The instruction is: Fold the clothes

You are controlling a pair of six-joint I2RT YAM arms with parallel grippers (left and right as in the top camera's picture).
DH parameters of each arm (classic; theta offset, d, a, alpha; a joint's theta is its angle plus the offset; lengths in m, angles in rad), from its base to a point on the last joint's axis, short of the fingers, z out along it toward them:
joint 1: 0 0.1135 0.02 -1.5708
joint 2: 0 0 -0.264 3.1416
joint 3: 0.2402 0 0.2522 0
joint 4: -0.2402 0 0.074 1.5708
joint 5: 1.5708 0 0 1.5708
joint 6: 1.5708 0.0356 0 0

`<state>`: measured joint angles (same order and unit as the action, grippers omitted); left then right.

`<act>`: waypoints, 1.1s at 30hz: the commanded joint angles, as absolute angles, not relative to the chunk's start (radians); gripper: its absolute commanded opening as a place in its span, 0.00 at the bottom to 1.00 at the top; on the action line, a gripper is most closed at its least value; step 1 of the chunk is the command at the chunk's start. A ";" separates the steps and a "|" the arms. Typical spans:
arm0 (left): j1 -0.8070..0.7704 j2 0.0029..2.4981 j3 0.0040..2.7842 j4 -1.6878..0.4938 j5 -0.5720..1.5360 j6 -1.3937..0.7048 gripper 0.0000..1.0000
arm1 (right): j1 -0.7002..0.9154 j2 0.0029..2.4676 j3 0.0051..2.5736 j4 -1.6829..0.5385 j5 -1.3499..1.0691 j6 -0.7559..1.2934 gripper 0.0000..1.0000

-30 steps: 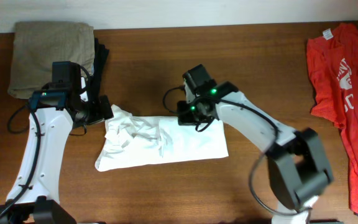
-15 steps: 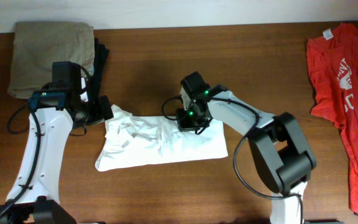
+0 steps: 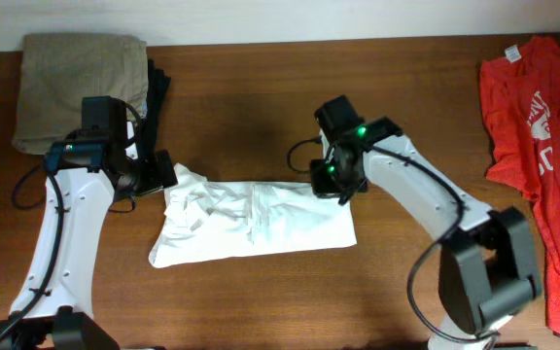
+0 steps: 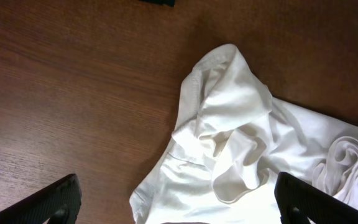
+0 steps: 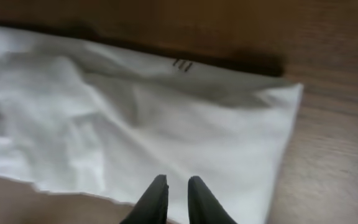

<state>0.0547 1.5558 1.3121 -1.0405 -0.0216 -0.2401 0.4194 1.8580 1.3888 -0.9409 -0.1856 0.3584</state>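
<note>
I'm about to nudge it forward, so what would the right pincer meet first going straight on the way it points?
The white T-shirt: the right pincer points at its smoother half, with nothing in between, though the gap to the cloth is hard to judge.

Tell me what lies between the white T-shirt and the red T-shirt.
Overhead view: only bare wooden table between white T-shirt and red T-shirt; the right arm reaches over it.

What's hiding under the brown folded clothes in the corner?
A black garment pokes out along the right edge of the khaki garment. The rest of it is covered.
</note>
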 commanded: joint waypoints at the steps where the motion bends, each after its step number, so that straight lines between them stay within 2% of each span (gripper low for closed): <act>1: 0.059 1.555 1.310 -1.042 -0.014 -0.242 0.99 | 0.411 1.910 1.309 -0.872 -0.195 0.382 0.16; 9: 0.059 1.555 1.310 -1.042 0.004 -0.242 0.99 | 0.344 1.970 1.274 -0.754 -0.161 0.382 0.16; 16: 0.059 1.555 1.310 -1.042 0.004 -0.242 0.99 | 0.320 1.846 1.407 -0.938 -0.146 0.370 0.17; 20: 0.059 1.555 1.309 -1.042 0.011 -0.241 0.99 | 0.319 1.786 1.482 -1.077 -0.085 0.371 0.27; 26: 0.088 1.576 1.260 -1.022 0.056 -0.188 0.99 | 0.258 1.739 1.507 -1.145 -0.010 0.374 0.44; 30: 0.208 1.651 1.242 -0.997 0.346 -0.027 0.99 | 0.175 1.713 1.511 -1.193 -0.015 0.360 0.48; 33: 0.269 1.680 1.242 -0.997 0.427 0.060 0.99 | 0.132 1.707 1.511 -1.213 -0.018 0.317 0.48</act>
<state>0.1993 1.6405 1.2556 -0.9997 0.2264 -0.0994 0.1738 1.7515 1.4925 -1.1984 -0.0406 0.3569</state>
